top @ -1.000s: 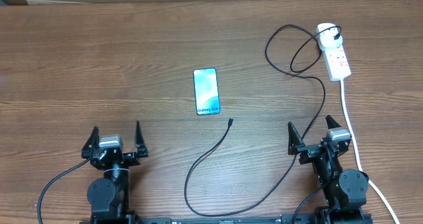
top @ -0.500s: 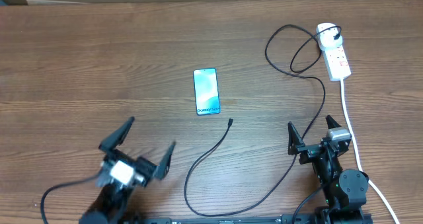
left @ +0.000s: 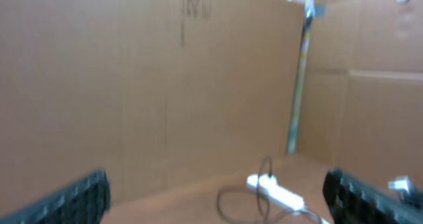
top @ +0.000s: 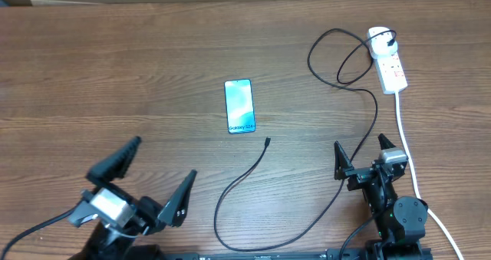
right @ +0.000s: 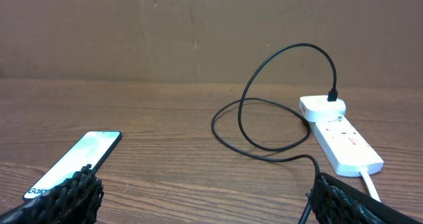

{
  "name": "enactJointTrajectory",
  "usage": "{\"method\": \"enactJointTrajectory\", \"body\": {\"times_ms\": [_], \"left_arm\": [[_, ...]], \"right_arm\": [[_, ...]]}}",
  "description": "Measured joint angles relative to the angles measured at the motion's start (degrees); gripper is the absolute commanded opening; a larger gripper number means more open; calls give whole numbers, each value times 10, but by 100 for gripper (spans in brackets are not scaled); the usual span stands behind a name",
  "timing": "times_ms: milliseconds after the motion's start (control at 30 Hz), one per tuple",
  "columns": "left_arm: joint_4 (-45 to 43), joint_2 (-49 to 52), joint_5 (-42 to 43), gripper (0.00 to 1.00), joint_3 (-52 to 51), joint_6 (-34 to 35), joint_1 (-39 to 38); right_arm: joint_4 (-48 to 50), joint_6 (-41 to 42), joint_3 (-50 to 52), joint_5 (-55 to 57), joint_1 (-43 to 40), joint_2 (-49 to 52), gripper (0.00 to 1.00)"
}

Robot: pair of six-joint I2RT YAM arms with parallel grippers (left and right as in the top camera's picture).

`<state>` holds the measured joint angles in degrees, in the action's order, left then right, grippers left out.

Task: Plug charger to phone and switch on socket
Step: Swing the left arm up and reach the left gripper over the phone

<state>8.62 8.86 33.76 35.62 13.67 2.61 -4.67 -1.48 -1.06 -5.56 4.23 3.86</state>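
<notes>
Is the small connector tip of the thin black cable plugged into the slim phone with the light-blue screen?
No, the connector tip lies on the bare wooden table, apart from the phone.

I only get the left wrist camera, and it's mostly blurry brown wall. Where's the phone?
Observer: The phone lies flat mid-table, screen lit, nothing plugged into it.
Operator: Where's the cable's end?
Observer: The charger's connector tip lies loose on the table, just right of the phone and nearer the arms.
Operator: And its other end?
Observer: Its plug sits in the socket at the far right.
</notes>
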Motion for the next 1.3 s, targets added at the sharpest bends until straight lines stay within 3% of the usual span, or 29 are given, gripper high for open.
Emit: {"method": "enactJointTrajectory", "body": {"times_ms": [67, 133, 333, 433, 667, 800, 1033, 1300], "left_arm": [[159, 69, 8, 99, 118, -65, 0], [230, 122, 38, 100, 183, -95, 0], [218, 204, 98, 100, 233, -102, 0], [248, 232, 67, 100, 271, -77, 0], [556, 376, -73, 100, 512, -37, 0], [670, 465, -87, 100, 601, -37, 0], [701, 551, -62, 100, 607, -10, -7], [736, 623, -191, 100, 636, 95, -129]], "right_arm": [[0, 0, 0, 0, 0, 0, 100], [0, 0, 0, 0, 0, 0, 100], [0, 0, 0, 0, 0, 0, 100], [0, 0, 0, 0, 0, 0, 100], [0, 0, 0, 0, 0, 0, 100], [0, 0, 0, 0, 0, 0, 100], [0, 0, 0, 0, 0, 0, 100], [0, 0, 0, 0, 0, 0, 100]]}}
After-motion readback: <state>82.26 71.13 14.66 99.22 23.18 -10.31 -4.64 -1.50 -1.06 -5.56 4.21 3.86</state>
